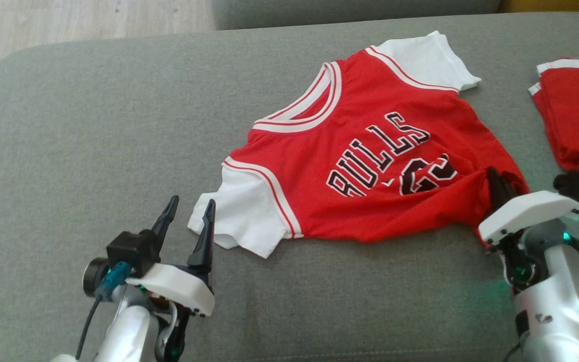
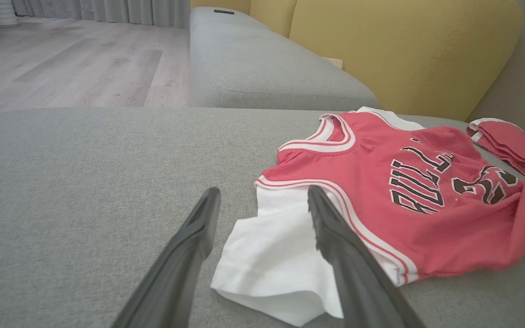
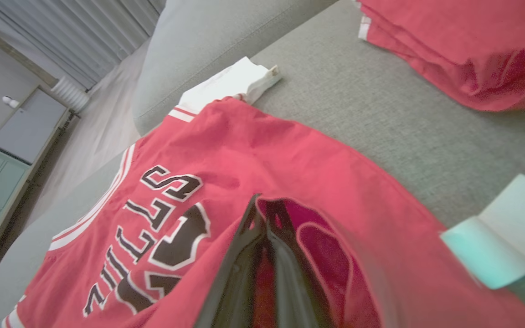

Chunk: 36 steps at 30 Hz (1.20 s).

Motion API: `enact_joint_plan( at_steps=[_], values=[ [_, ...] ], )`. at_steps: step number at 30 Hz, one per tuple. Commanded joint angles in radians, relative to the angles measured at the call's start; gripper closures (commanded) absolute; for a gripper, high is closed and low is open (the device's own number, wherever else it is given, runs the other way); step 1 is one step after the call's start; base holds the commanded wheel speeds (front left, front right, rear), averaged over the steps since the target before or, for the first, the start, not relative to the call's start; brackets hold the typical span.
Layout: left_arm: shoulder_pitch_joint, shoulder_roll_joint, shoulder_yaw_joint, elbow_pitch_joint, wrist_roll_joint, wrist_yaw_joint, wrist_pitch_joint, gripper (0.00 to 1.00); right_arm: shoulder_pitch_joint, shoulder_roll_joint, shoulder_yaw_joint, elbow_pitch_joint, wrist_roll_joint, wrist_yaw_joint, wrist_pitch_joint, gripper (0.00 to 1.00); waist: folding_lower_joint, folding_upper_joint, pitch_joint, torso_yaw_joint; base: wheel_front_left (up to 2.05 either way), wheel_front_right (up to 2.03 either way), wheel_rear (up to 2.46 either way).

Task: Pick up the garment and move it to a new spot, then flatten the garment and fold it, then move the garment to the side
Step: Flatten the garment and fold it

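While the right gripper (image 1: 494,181) clamps the Bulls jersey (image 1: 370,151) hem, flattening seems in hand; left gripper (image 1: 192,201) gaping, white sleeve (image 1: 242,216) at its jaw tips. Next, likely: seize sleeve, pull taut.

You have soft, even daylight in all three views, with only faint shadows under the jersey (image 1: 370,151) on the grey cushion (image 1: 93,125). A green glow (image 1: 493,294) tints the cushion at the head view's lower right. In the wrist views the red washes out to pink, and the fingers of the left gripper (image 2: 262,191) blur close to the lens.
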Motion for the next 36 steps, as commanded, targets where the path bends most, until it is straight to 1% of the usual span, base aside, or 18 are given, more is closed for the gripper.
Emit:
enact_joint_plan(
  at_steps=[1,3,4,5,9,13,17,20,23,27,31,36],
  values=[
    [-0.038,0.008,0.023,-0.026,-0.005,0.003,-0.012,0.00,-0.038,-0.010,0.013,-0.019,-0.004,-0.001,-0.005,1.00,0.0000,0.0000,0.001,0.004,0.00,0.00,0.00],
    [-0.038,0.008,0.021,-0.026,-0.007,0.004,-0.012,0.00,-0.058,-0.022,0.008,0.026,-0.017,-0.001,-0.004,1.00,0.0000,0.0000,0.003,0.009,0.00,0.00,0.00],
    [-0.038,0.008,0.021,-0.027,-0.007,0.005,-0.012,0.00,-0.066,-0.032,0.010,0.046,-0.033,-0.001,-0.012,0.23,0.0000,0.0000,0.004,0.010,0.00,0.00,0.00],
    [-0.037,0.008,0.020,-0.027,-0.007,0.005,-0.012,0.00,-0.072,-0.042,0.012,0.069,-0.051,-0.001,-0.021,0.00,0.0000,0.0000,0.004,0.012,0.00,0.00,0.00],
    [-0.038,0.008,0.020,-0.027,-0.008,0.007,-0.012,0.00,-0.093,-0.078,0.019,0.161,-0.119,-0.001,-0.047,0.00,0.0000,0.0000,0.003,0.012,0.00,0.00,0.00],
    [-0.039,0.008,0.025,-0.028,-0.009,0.011,-0.012,0.00,-0.106,-0.097,0.018,0.214,-0.164,-0.001,-0.075,0.00,0.0000,0.0000,-0.001,0.000,0.00,0.00,0.00],
    [-0.039,0.008,0.027,-0.029,-0.013,0.013,-0.012,0.00,-0.101,-0.119,0.014,0.226,-0.178,-0.001,-0.086,0.00,0.0000,0.0000,-0.007,-0.015,0.00,0.00,0.00],
    [-0.035,0.008,0.030,-0.029,-0.016,0.015,-0.012,0.00,-0.082,-0.136,0.014,0.202,-0.174,-0.001,-0.092,0.00,0.0000,0.0000,-0.015,-0.028,0.00,0.00,0.00],
    [-0.031,0.008,0.034,-0.032,-0.017,0.017,-0.012,0.00,-0.046,-0.147,0.013,0.148,-0.157,-0.001,-0.104,0.00,0.0000,0.0000,-0.026,-0.043,0.00,0.00,0.00],
    [-0.023,0.008,0.043,-0.044,-0.019,0.020,-0.012,0.00,0.024,-0.149,0.026,0.022,-0.147,-0.001,-0.153,0.00,0.0000,0.0000,-0.038,-0.064,0.00,0.00,0.00],
    [-0.018,0.008,0.053,-0.054,-0.017,0.020,-0.012,0.00,0.114,-0.118,0.037,-0.140,-0.139,-0.001,-0.213,0.00,0.0000,0.0000,-0.043,-0.081,0.00,0.00,0.00],
    [-0.020,0.008,0.055,-0.062,-0.014,0.017,-0.012,0.00,0.253,-0.046,0.090,-0.318,-0.137,-0.001,-0.246,0.00,0.0000,0.0000,-0.042,-0.089,0.00,0.00,0.00]
  ],
)
